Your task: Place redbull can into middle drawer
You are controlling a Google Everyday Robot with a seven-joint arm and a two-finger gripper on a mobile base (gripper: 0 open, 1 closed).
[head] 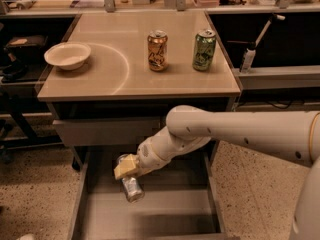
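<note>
1. Starting nearest the camera, the middle drawer (165, 216) stands pulled out below the table. Its flat floor is plain, with low side walls on either hand.
2. Over the left part of that floor hangs the redbull can (133, 188), tilted with its lower end toward the camera. Whether that end touches the floor I cannot tell.
3. The gripper (128, 173) sits within the drawer's outline. Its fingers (125, 167) are closed on the can's upper part, so the can is carried, not yet set down.
4. The arm (220, 129) reaches in from the right, passing below the table's front edge.
5. The step in hand looks like the placing itself. The next move calls for lowering the can until it rests on the floor, then opening the fingers and lifting clear. Being tilted, the can may roll on release, so a low release seems wise.
6. Farther back, a closed drawer front (105, 131) sits just under the table (100, 84). On the table stand an orange-gold can (157, 50) and a green can (204, 49), with a bowl (67, 55) well apart at the left.
</note>
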